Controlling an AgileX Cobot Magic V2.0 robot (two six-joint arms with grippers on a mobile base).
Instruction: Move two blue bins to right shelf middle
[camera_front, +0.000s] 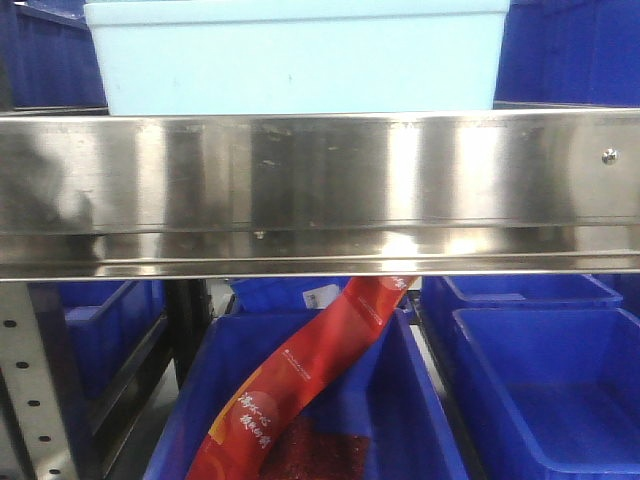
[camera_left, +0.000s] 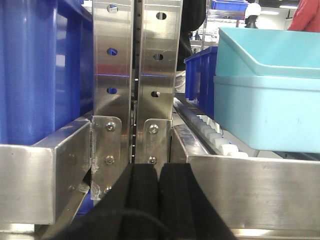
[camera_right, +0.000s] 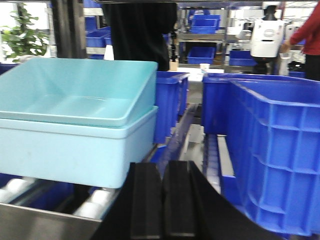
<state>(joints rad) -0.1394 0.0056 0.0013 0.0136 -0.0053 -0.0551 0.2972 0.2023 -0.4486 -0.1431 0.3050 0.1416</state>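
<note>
Aqua bins (camera_right: 75, 135) sit nested on the shelf (camera_front: 320, 190) rollers, top centre; both grippers (camera_left: 159, 190) (camera_right: 162, 200) pressed together, empty. Looks placed, so you'd just back off.

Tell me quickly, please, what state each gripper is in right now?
Left gripper: closed, fingers together, holding nothing.
Right gripper: closed, fingers together, holding nothing; the stacked bins sit apart on the shelf rollers.

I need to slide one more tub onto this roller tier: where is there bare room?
Little: a narrow roller strip lies bare between the nested pale aqua bins and the royal-blue ribbed bin. Behind the aqua bins another royal-blue bin crowds close. How far back the strip runs is unclear.
</note>
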